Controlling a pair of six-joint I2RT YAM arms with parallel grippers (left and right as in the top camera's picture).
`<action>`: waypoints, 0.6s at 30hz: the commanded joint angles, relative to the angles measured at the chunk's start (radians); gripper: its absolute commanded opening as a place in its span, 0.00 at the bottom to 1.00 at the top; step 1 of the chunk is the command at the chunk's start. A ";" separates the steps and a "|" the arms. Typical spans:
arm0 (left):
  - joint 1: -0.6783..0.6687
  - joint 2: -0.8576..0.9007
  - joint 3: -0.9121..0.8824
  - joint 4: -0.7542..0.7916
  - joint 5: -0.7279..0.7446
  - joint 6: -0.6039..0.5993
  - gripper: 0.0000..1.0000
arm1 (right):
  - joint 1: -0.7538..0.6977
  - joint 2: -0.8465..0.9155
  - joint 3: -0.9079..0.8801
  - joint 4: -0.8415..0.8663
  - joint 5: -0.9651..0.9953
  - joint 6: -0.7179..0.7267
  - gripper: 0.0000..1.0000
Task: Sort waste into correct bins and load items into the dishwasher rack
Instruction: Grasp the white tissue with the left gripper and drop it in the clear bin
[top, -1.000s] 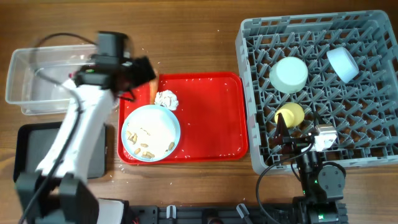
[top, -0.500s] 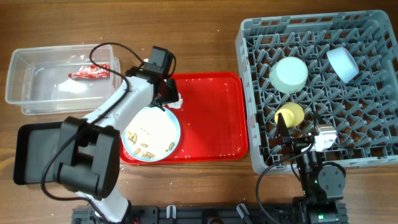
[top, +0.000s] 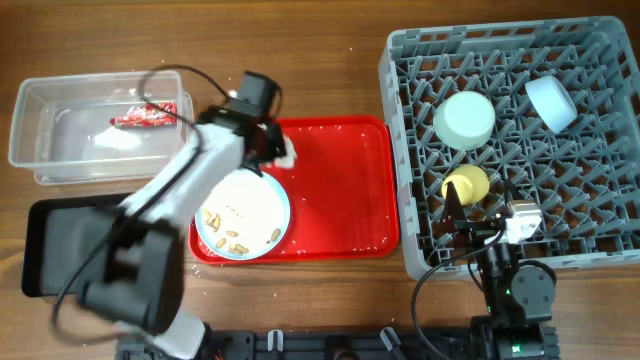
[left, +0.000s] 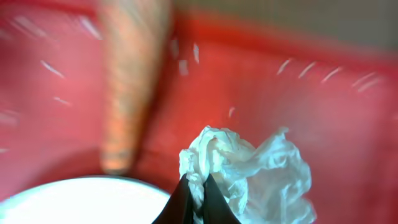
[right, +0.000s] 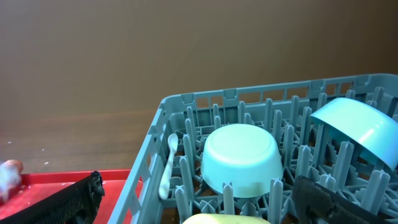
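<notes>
My left gripper is at the back left corner of the red tray, shut on the crumpled white tissue; its dark fingertips pinch a fold of it. Beside it lies the orange-brown stick. The pale-blue plate holds beige crumbs. The red wrapper lies in the clear tub. My right gripper hangs open over the grey rack's front left part. A pale bowl, a blue bowl, a yellow-green bowl and the white spoon sit in the rack.
The black tray lies at the front left, partly under my left arm. Small white specks are scattered on the red tray. Bare wooden table runs along the back between the tub and the rack.
My left gripper has come down at the red tray's corner and shut on the tissue. The wrapper now lies in the tub. The right arm has not moved.
</notes>
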 joint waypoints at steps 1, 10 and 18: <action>0.154 -0.240 0.058 0.019 -0.019 -0.018 0.04 | -0.004 -0.010 -0.003 0.004 -0.013 0.014 1.00; 0.570 -0.223 0.057 0.049 -0.118 -0.021 0.04 | -0.004 -0.010 -0.003 0.004 -0.013 0.014 1.00; 0.608 -0.057 0.099 0.090 0.044 0.047 0.99 | -0.004 -0.010 -0.003 0.004 -0.013 0.015 1.00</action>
